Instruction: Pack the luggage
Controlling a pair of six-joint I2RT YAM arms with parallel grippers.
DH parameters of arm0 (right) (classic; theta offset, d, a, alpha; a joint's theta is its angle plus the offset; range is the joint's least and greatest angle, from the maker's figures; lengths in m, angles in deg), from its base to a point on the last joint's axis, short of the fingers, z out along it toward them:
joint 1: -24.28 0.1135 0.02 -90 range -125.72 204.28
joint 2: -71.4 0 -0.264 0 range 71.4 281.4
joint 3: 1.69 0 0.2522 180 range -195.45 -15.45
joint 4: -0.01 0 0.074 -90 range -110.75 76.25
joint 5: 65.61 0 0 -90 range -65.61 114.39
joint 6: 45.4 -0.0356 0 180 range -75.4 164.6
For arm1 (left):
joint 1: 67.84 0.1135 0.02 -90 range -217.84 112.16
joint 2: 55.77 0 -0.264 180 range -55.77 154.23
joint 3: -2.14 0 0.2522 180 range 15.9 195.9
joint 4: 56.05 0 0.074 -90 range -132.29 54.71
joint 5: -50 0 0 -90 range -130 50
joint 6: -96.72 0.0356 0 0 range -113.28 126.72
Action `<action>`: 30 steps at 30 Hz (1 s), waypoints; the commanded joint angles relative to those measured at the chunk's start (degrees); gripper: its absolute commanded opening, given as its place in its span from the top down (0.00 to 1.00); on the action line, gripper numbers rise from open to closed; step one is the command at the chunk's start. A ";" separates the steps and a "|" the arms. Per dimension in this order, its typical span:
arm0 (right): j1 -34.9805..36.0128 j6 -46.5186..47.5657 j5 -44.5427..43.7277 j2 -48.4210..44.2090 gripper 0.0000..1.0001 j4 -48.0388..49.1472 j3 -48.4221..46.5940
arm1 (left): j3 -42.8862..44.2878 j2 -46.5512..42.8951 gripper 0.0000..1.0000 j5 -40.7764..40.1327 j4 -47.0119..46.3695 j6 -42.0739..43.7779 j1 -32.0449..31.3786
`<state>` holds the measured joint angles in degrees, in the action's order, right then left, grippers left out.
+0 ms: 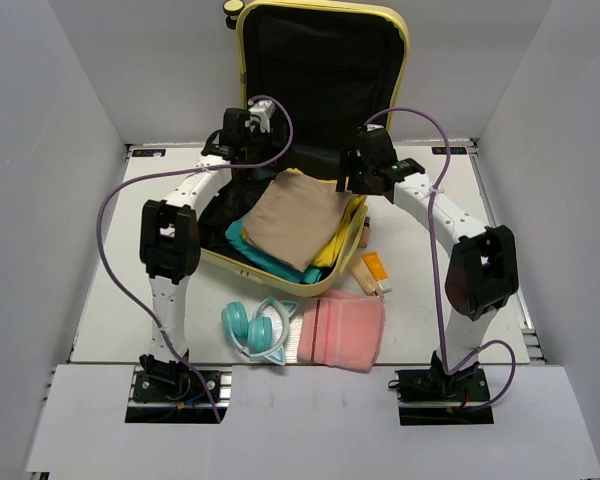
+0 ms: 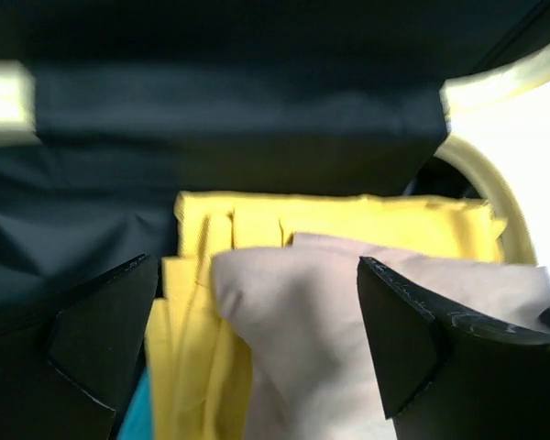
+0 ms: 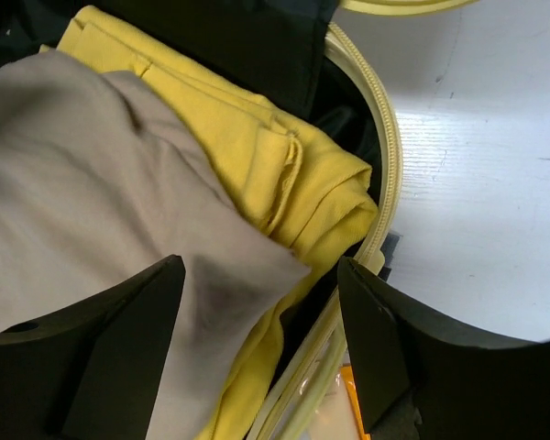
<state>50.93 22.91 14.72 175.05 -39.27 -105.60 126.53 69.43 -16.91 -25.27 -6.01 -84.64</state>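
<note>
- Top view: luggage [image 1: 320, 90] lies open on the table [image 1: 110, 300], lid up at the rear. A tan cloth [image 1: 295, 220] tops a yellow cloth [image 1: 332, 250] and a teal cloth [image 1: 265, 258] in its base.
- Left gripper [image 1: 245, 140] hangs over the luggage's left rear corner and right gripper [image 1: 365, 170] over its right rim. Headphones [image 1: 255, 328], folded towel and tubes [image 1: 372, 272] sit outside its front wall, unpacked.
- Left wrist: fingers spread, nothing between them. The tan cloth is just below, with the yellow cloth behind it toward the luggage's black lining.
- Right wrist: fingers spread, empty. A yellow corner drapes onto the luggage's zipper rim and the tan edge lies beside it.
- Risk: the stack rides high and skewed toward the right rim. The lid could pinch overhanging cloth, or the zipper could snag on it. A low pass by either gripper could drag the tan cloth out.
</note>
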 commanded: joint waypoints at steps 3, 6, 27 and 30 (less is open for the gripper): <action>-1.25 -5.90 3.95 1.98 0.29 0.65 -2.84 | 1.52 2.58 0.10 7.75 0.83 -2.21 -1.83; -1.52 -5.90 5.45 2.78 0.31 -0.58 -3.54 | 0.91 3.64 0.35 10.12 0.04 -2.30 -2.71; -1.43 6.56 10.12 3.40 1.00 4.33 -5.58 | -2.06 -3.03 0.69 -2.40 -5.74 5.43 -5.17; -1.61 8.77 6.09 0.24 1.00 7.93 -2.50 | -7.24 -5.32 0.69 -9.69 -11.10 7.88 -7.02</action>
<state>49.54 26.49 25.45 180.67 -37.30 -109.67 123.18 72.03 -18.44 -28.44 -1.77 -89.49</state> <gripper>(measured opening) 0.046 0.309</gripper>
